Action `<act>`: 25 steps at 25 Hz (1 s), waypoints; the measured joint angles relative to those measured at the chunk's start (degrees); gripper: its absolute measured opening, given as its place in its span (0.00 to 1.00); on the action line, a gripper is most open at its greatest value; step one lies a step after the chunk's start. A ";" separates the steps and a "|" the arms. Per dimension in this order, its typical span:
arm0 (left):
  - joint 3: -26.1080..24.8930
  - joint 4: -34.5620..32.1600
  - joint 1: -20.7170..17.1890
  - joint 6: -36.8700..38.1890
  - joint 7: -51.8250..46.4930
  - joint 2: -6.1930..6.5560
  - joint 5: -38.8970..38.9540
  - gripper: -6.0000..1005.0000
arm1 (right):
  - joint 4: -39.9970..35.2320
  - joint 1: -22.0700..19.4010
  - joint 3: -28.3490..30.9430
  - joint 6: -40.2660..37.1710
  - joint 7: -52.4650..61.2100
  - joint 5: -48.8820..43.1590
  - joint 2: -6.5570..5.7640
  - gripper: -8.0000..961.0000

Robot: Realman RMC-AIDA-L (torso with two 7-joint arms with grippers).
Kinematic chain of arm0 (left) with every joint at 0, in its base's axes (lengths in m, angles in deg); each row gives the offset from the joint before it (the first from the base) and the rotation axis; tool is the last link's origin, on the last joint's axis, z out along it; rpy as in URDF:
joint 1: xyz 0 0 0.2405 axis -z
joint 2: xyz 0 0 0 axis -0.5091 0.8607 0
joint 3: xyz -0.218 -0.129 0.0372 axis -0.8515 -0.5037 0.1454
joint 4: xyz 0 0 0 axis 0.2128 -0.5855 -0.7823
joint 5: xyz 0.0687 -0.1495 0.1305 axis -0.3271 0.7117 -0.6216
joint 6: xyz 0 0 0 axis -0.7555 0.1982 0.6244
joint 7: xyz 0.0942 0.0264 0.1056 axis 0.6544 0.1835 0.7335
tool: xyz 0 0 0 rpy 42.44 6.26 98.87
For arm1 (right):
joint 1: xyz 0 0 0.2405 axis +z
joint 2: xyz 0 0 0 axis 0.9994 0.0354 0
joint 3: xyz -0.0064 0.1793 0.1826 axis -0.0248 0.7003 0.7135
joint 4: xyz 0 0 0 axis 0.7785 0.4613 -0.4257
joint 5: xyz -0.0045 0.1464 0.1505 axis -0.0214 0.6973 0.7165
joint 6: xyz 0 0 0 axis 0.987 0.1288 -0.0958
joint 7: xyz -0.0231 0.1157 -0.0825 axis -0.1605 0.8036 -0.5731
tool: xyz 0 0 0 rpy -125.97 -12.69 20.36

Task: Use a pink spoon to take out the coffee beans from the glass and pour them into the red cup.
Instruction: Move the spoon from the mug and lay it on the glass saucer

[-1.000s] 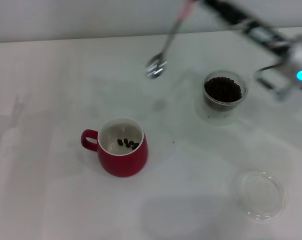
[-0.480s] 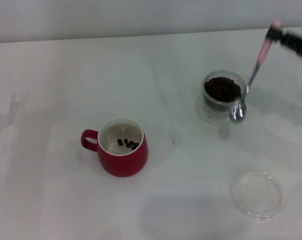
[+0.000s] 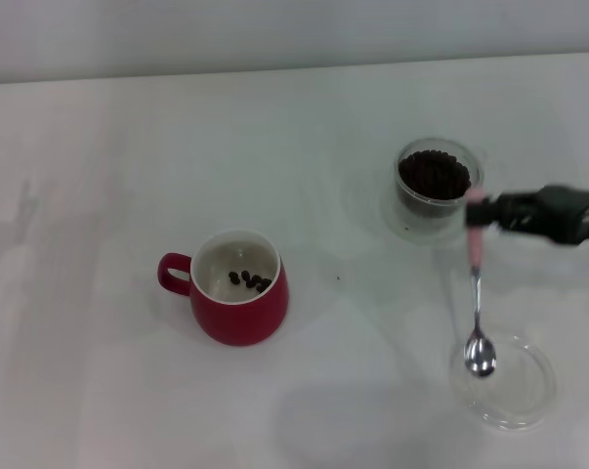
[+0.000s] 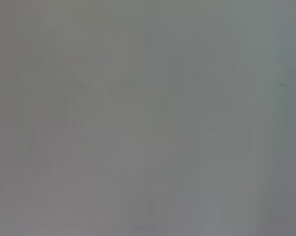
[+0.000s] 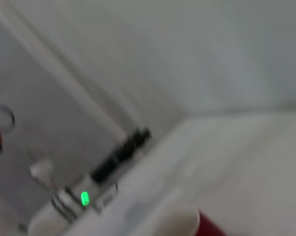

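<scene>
Right gripper (image 3: pixel 491 217) comes in from the right edge of the head view as a dark, blurry bar, and it's clamped on the top end of the pink spoon (image 3: pixel 476 293), so the fingers are closed tight on the handle tip. That spoon hangs pretty much straight, long axis running toward the robot in the head view, pink handle end up by the gripper and the shiny metal bowl pointing down at the near end. Its bowl sits over the flat clear dish (image 3: pixel 504 381) at the near right of the table (image 3: pixel 128 147), and I can't tell whether it's touching the dish or just above it. Can't make out any beans in the spoon bowl either. Just past the gripper on the far side is the glass (image 3: pixel 436 186), upright, with a heap of coffee beans (image 3: pixel 434 174) filling it most of the way. Well off to the left sits the red cup (image 3: pixel 237 298), upright, handle sticking out to its left, a few beans lying on its white inside. Left gripper doesn't show in the head view; its wrist view is just a flat grey blank. From the right wrist camera you only get the blurry left arm with its green light and a smeared corner of the red cup.
</scene>
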 joint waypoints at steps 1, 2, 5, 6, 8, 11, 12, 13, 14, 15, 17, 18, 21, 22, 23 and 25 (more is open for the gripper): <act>0.01 0.00 0.10 0.00 0.00 0.00 0.01 0.88 | 0.00 0.00 0.00 0.00 0.00 0.00 0.00 0.23; 0.00 0.00 0.26 0.00 0.00 0.00 0.01 0.88 | -0.08 0.47 -0.01 0.66 -0.01 -1.18 0.21 0.24; 0.01 -0.01 0.50 0.01 0.00 0.00 0.03 0.88 | -0.22 1.73 -0.19 2.72 -0.03 -3.18 0.44 0.24; 0.01 -0.01 0.54 0.01 0.00 0.00 0.04 0.88 | -0.16 2.12 -0.27 3.31 -0.03 -3.58 0.41 0.24; 0.01 0.00 0.59 0.01 0.00 0.01 0.23 0.88 | 0.05 2.59 -0.28 4.15 -0.03 -4.52 0.12 0.24; 0.01 0.09 0.58 0.01 0.00 0.08 1.12 0.88 | -0.12 2.67 -0.31 4.31 -0.03 -5.71 -0.54 0.24; 0.01 0.11 0.55 0.01 0.00 0.08 1.26 0.88 | -0.18 2.65 -0.32 4.18 -0.04 -6.05 -0.74 0.24; 0.00 0.12 0.53 0.01 0.00 0.09 1.32 0.88 | -0.20 2.62 -0.33 4.01 -0.03 -6.29 -0.90 0.24; 0.01 0.12 0.51 0.01 0.00 0.09 1.38 0.88 | -0.13 2.60 -0.34 3.88 -0.03 -6.59 -1.00 0.24; 0.01 0.13 0.51 0.01 0.00 0.09 1.38 0.88 | -0.01 2.60 -0.36 3.81 -0.02 -6.89 -1.06 0.24; 0.01 0.14 0.53 0.01 0.00 0.09 1.38 0.88 | 0.16 2.63 -0.38 3.77 0.15 -7.69 -1.03 0.24; 0.00 0.16 0.59 0.01 0.00 0.09 1.38 0.88 | 0.17 2.64 -0.37 3.80 0.25 -8.08 -0.88 0.24; 0.01 0.17 0.68 0.01 0.00 0.09 1.38 0.88 | 0.19 2.57 -0.38 4.33 0.47 -8.62 -0.28 0.24; 0.00 0.17 0.70 0.01 0.00 0.09 1.37 0.88 | 0.20 2.45 -0.38 4.66 0.52 -8.63 -0.07 0.24; 0.01 0.17 0.70 0.01 0.00 0.09 1.37 0.88 | 0.21 2.39 -0.38 4.99 0.56 -8.68 0.13 0.24; 0.01 0.17 0.71 0.01 0.00 0.09 1.36 0.87 | 0.27 2.30 -0.37 5.65 0.87 -9.05 0.61 0.24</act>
